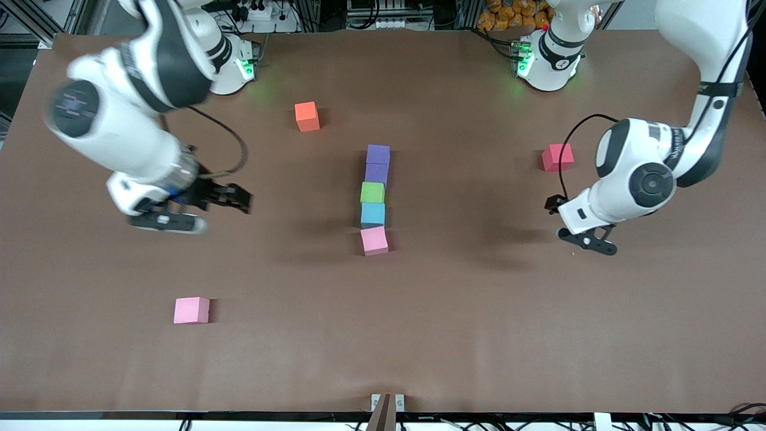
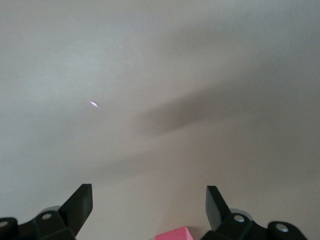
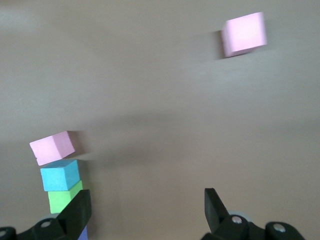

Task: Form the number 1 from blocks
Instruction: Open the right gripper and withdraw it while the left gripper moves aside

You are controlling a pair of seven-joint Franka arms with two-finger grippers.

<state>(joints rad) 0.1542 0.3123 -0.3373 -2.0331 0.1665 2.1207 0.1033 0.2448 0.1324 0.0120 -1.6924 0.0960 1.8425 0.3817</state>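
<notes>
- Nearest the front camera lies a lone pink block [image 1: 191,310] on the brown tabletop [image 1: 479,335], nearer that camera than the right tool [image 1: 239,200] and apart from the others.
- 5 blocks form a single line in the middle of the tabletop, between the 2 tools: a purple block [image 1: 378,154] farthest from the camera, then a second purple block [image 1: 376,173], a green block [image 1: 372,192], a light blue block [image 1: 373,215] and a pink end block [image 1: 374,240], the last turned slightly askew.
- Right tool hangs above bare tabletop toward the right arm's end, empty, its fingers [image 3: 80,207] spread wide.
- Left tool [image 1: 583,239] hangs over the tabletop toward the left arm's end, empty, fingers [image 2: 81,201] also wide apart.
- An orange cube [image 1: 307,116] sits farther from the camera than the line.
- A red cube [image 1: 557,157] sits near the left tool.
</notes>
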